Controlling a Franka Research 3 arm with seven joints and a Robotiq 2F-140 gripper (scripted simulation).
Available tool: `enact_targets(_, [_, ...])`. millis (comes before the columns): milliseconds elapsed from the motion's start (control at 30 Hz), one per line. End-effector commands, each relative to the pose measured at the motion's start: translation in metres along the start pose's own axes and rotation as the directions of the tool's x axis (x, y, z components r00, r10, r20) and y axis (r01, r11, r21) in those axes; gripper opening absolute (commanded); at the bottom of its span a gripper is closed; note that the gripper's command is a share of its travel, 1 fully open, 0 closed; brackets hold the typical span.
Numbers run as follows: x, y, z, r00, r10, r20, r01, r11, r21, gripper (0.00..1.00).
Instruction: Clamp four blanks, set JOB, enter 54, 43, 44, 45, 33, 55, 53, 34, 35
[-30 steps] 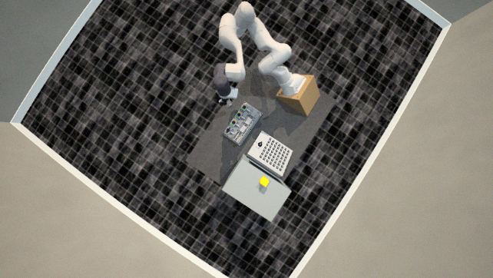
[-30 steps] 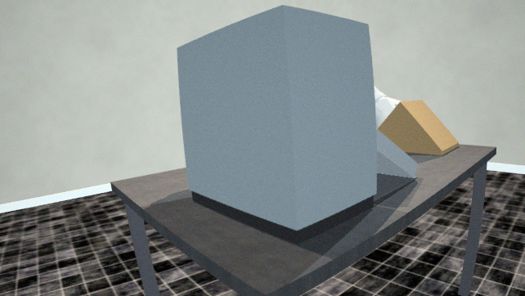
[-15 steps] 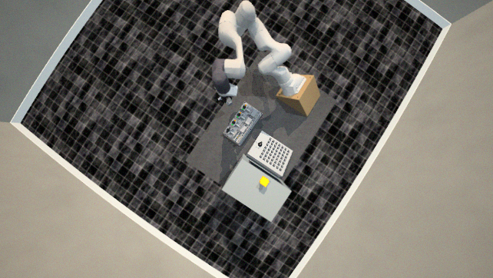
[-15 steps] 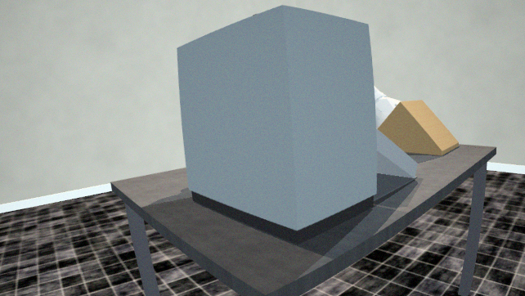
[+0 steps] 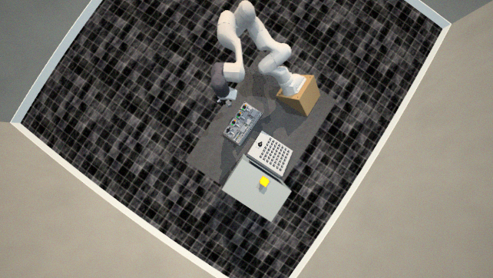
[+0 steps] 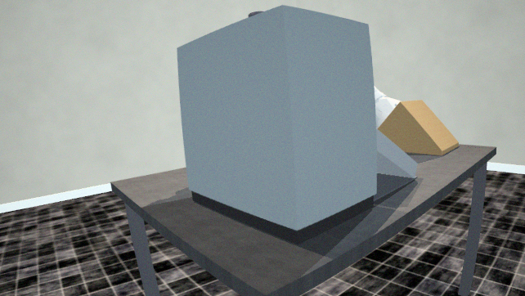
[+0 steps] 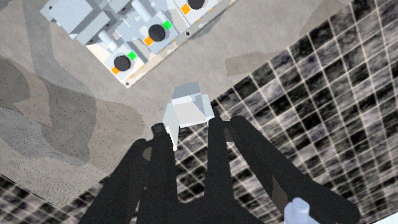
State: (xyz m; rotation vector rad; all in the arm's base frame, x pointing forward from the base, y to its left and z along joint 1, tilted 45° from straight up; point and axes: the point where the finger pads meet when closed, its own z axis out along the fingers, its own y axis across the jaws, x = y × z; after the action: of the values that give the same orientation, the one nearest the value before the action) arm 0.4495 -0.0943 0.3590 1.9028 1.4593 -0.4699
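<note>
Gripper closed on what is probably 1 pale blank.
Vise bank lies ahead-left in the wrist view, apart from the gripper [image 5: 223, 102] [image 7: 191, 121], blank [image 7: 191, 113]; vise bank [image 5: 249, 108] [image 7: 67, 14].

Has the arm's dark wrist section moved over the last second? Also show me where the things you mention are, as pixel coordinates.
Yes, upward in the exterior view: the dark wrist section [image 5: 218, 77] [image 6: 257, 14] now peeks above the top edge of the cabinet [image 5: 249, 192] [image 6: 237, 118].
</note>
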Motion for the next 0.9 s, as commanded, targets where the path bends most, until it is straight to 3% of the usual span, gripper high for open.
enact_targets(0, [0.025,0.016,-0.007,0.985,0.171,-0.011,-0.171,0.985,-0.006,0.00])
enact_targets(67, [0.040,0.026,-0.010,0.967,0.255,-0.009,-0.255,0.967,-0.007,0.00])
enact_targets(133, [0.040,0.026,-0.010,0.967,0.255,-0.009,-0.255,0.967,-0.007,0.00])
enact_targets(267, [0.080,0.046,-0.014,0.907,0.422,-0.007,-0.422,0.907,-0.008,0.00])
enact_targets(633, [0.208,0.080,-0.010,0.757,0.653,0.004,-0.653,0.757,-0.023,0.00])
enact_targets(700, [0.208,0.080,-0.010,0.757,0.653,0.004,-0.653,0.757,-0.023,0.00])
enact_targets(733, [0.217,0.081,-0.009,0.717,0.697,0.001,-0.697,0.716,-0.025,0.00])
enact_targets(867, [0.245,0.083,-0.005,0.631,0.776,-0.004,-0.776,0.631,-0.016,0.00])
